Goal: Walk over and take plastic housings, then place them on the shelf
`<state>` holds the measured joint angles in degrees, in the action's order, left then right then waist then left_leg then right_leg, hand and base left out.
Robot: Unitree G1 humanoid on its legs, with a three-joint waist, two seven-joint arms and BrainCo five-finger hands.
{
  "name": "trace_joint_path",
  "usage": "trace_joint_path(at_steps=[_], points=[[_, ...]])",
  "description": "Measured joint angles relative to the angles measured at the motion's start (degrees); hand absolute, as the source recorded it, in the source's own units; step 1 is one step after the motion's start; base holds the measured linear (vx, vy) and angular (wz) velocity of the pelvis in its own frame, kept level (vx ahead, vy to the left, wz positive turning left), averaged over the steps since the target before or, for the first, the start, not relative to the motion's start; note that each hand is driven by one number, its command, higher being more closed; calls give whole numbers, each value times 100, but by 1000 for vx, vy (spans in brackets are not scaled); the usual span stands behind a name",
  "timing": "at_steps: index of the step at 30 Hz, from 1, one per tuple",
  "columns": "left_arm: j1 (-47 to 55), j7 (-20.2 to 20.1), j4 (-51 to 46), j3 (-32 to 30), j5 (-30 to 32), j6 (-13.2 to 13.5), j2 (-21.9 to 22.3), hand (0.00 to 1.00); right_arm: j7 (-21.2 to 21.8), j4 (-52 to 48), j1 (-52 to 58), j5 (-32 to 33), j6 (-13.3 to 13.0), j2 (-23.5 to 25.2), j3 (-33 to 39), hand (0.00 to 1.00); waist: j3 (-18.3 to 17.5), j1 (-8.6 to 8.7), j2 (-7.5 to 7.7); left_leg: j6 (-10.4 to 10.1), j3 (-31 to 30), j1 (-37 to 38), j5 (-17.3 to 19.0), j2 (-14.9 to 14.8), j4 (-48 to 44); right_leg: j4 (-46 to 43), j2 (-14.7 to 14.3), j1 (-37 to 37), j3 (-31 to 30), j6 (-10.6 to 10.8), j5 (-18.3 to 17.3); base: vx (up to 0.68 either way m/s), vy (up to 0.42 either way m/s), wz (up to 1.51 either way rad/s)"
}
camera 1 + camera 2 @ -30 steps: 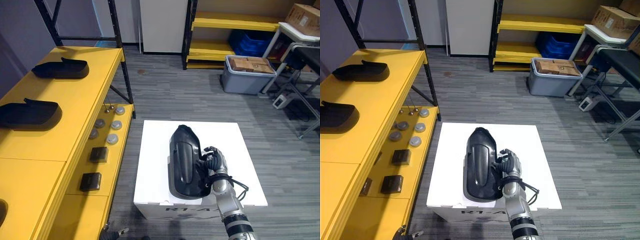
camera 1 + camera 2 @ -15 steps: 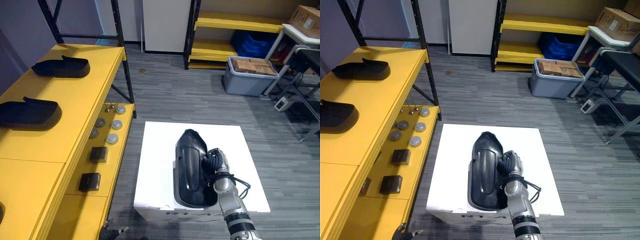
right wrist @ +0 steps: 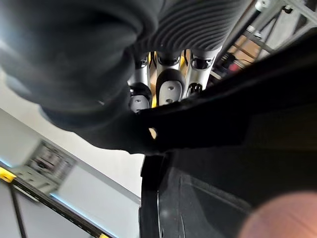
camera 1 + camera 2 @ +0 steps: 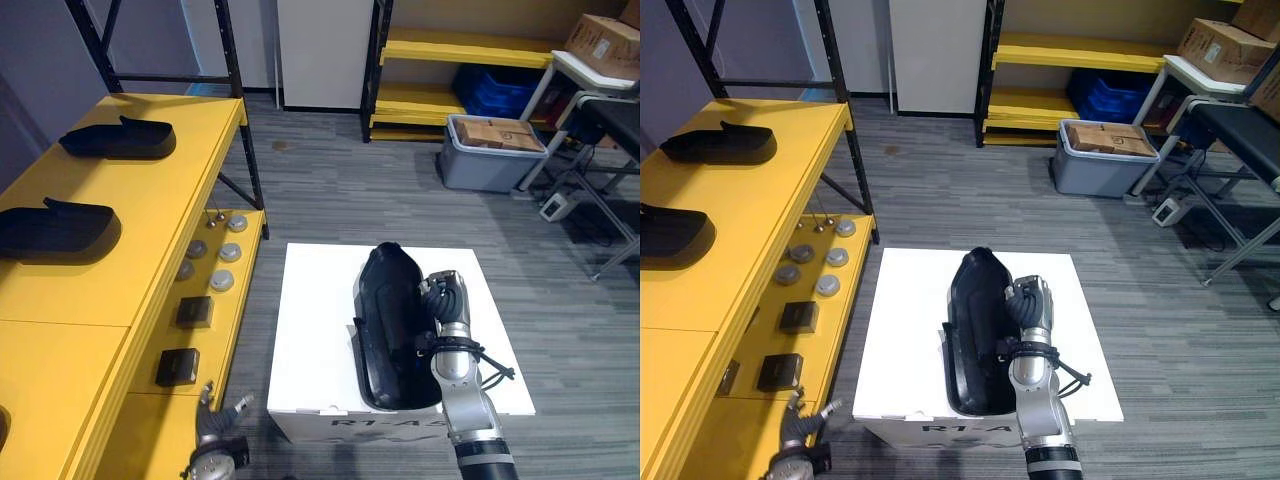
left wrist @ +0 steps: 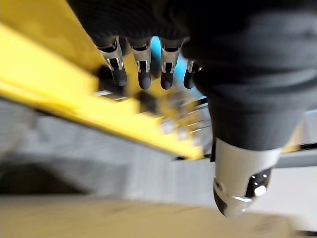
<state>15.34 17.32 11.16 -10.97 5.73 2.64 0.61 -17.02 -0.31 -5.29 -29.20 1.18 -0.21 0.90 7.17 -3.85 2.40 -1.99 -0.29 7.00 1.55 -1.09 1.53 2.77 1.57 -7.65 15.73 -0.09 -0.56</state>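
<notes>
Right robot hand (image 4: 443, 305) is being used to clamp the black plastic housing (image 4: 388, 320). Its fingers (image 3: 169, 88) are being shown hooked over the housing's rim in the right wrist view, so the grip is being judged as made. This plastic housing is being held tipped up on its long side over the white bench (image 4: 310, 330), with its lower end near the bench's front edge; whether it is touching the bench top cannot be told. Left robot hand (image 4: 215, 452) is being carried low, just beside the front of the yellow shelf (image 4: 130, 250), with its fingers (image 5: 142, 64) loose and straight and nothing being held. On the shelf top a far housing (image 4: 118, 140) and a near housing (image 4: 58, 228) are being seen lying apart from each other, so part of the job is being judged as done already. The shelf's lower tier is being taken up by round discs (image 4: 222, 265) and small black boxes (image 4: 195, 310), which are not being counted as task things. Walk-over is being judged as finished and the take step as under way. Left to do: the plastic housing is to be lifted clear, carried to the robot's left and set down on the shelf top, where bare yellow surface is being seen nearer the robot than the near housing.
</notes>
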Motion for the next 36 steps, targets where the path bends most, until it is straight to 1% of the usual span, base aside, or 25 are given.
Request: trace_joint_path(at_steps=[2, 4, 6, 8, 9, 11, 13, 15, 16, 18, 19, 24, 28, 31, 33, 36], points=[[30, 93, -764, -108, 1, 110, 92, 0, -25, -333, 74, 75, -45, 1, -64, 100, 0, -3, -1, 1, 0, 7, 0, 1, -3, 0, 0, -11, 0, -3, -2, 0, 0, 0], [20, 131, -1273, -106, 1, 119, 107, 0, -42, -502, 71, 89, -137, 2, -108, 100, -1, -1, -2, 2, -1, 17, 1, 3, -19, 1, 1, -32, 1, -5, -3, 0, 0, 0], [15, 131, -1755, -50, 1, 142, 127, 0, -43, -620, 66, 91, -231, 12, -123, 100, -1, 2, -3, 3, -4, 27, 1, 2, -23, 1, 1, -46, 7, -7, -4, 0, 0, 0], [15, 128, -2326, 144, 4, 250, 124, 0, -44, -694, 63, 94, -248, 12, -204, 100, -6, 4, -10, 4, -10, 35, 1, 2, -28, -1, 1, -61, 23, -7, -4, 0, 0, 0], [11, 126, -2448, 211, 5, 297, 122, 0, -44, -734, 64, 94, -248, 12, -217, 100, -8, 6, -15, 4, -11, 35, 1, 2, -28, -3, 1, -62, 27, -7, -4, 0, 0, 0], [-7, 107, -2794, 535, 2, 363, 102, 0, -48, -849, 50, 95, -260, 11, -340, 100, -17, 11, -29, 6, -18, 65, 0, 2, -28, -6, 1, -90, 36, -7, -4, 0, 0, 0], [-43, 67, -2931, 853, -6, 421, 77, 0, -50, -883, 46, 95, -265, 12, -445, 100, -24, 11, -36, 6, -23, 99, 0, 3, -27, -1, 1, -141, 43, -9, -6, 0, 0, 0], [-146, 3, -2934, 1092, -40, 484, 76, 0, -55, -984, 24, 97, -286, 13, -569, 100, -38, 16, -55, 8, -34, 93, 0, 2, -26, -1, 0, -136, 48, -9, -6, 0, 0, 0], [-195, -41, -2934, 1231, -60, 501, 67, 0, -66, -1005, -22, 121, -353, 11, -670, 100, -46, 27, -65, 9, -38, 96, -1, 1, -28, -3, -2, -139, 49, -10, -5, 0, 0, 0], [-249, -105, -2934, 1384, -65, 511, 57, 0, -78, -1008, -130, 188, -400, 11, -782, 100, -62, 42, -76, 10, -30, 96, -2, -2, -30, -2, -7, -137, 45, -11, -4, 0, 0, 0], [-257, -155, -2933, 1469, -62, 511, 54, 0, -78, -1008, -198, 188, -429, 12, -816, 0, -69, 41, -84, 11, -21, 101, -2, -3, -36, -2, -8, -134, 41, -12, -3, 0, 0, 0], [-257, -171, -2879, 1536, 4, 506, 39, 0, -38, -1008, -235, 192, -456, 5, -898, 0, -73, 32, -85, 11, 7, 94, -2, -2, -74, 9, -12, -133, 16, -19, 2, 0, 0, 0], [-198, -172, -2536, 1505, 17, 488, -9, 0, 28, -1008, -233, 192, -456, -8, -883, 0, -76, 26, -84, 18, 52, 102, 3, -13, -74, 19, -29, -123, -62, -32, 13, -1, 12, -7], [-180, -175, -2103, 1351, 13, 442, 0, 0, 40, -1008, -187, 192, -456, -16, -848, 0, -79, 25, -82, 20, 80, 93, 4, -26, -72, 23, -41, -105, -82, -40, 20, -4, 6, -3], [-126, -179, -1814, 1154, 9, 418, 76, 0, 73, -1007, -100, 193, -457, -23, -748, 0, -80, 26, -83, 20, 80, 91, 4, -29, -70, 30, -46, -105, -82, -41, 20, 0, 0, 0], [37, -176, -1223, 787, 1, 309, 111, 0, 123, -1005, 144, 192, -459, -112, -484, 0, -97, 22, -88, 21, 80, 80, 4, -32, -58, 55, -53, -105, -78, -44, 23, 0, 0, 0]])
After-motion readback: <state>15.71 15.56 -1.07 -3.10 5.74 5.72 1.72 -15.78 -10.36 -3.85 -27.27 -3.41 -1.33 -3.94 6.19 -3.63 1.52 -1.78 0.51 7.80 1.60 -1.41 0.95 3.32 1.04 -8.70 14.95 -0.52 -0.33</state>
